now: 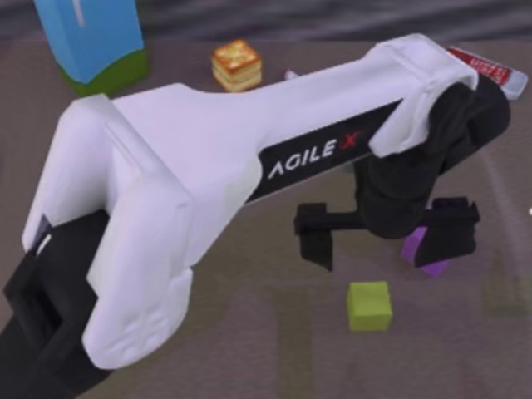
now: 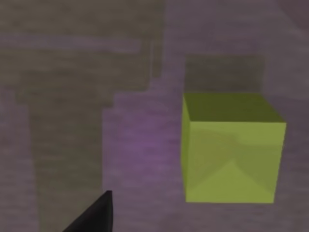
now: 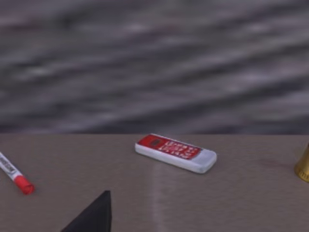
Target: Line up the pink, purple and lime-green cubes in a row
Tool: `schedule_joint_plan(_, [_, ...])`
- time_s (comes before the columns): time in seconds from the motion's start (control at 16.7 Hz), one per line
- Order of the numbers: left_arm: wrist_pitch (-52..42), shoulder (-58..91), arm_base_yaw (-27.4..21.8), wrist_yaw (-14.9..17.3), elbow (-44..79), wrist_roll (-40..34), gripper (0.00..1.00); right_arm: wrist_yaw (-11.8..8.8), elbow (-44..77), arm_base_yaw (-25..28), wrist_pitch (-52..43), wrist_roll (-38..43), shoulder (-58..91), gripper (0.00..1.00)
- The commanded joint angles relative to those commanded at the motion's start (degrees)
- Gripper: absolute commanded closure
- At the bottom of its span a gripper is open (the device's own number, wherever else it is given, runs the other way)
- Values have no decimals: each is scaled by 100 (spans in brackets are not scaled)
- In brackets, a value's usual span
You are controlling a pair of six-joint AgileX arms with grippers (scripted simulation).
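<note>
My left arm reaches across the table to the right, and my left gripper hangs open with its fingers wide apart. The purple cube sits against the inside of its right finger, mostly hidden by it. The lime-green cube rests on the table just in front of the gripper, apart from both fingers, and shows right of centre in the left wrist view. A thin sliver of a marker shows at the far edge of the left arm; the pink cube is hidden. My right gripper is out of the top view.
A blue carton with a green base stands at the back left, an orange-yellow patterned block beside it. A red-and-white phone lies at the back right. The right wrist view shows a red-tipped marker and a brass object.
</note>
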Motion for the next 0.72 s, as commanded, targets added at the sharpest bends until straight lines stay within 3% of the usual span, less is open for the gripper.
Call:
schedule_joint_plan(0.36, [525, -880, 456, -40, -823, 142, 0, 25, 666, 126, -426, -206, 712, 0])
schedule_joint_plan(0.72, [2070, -3881, 1797, -92, -3448, 780, 0, 30, 2533, 559, -1732, -843, 3079, 0])
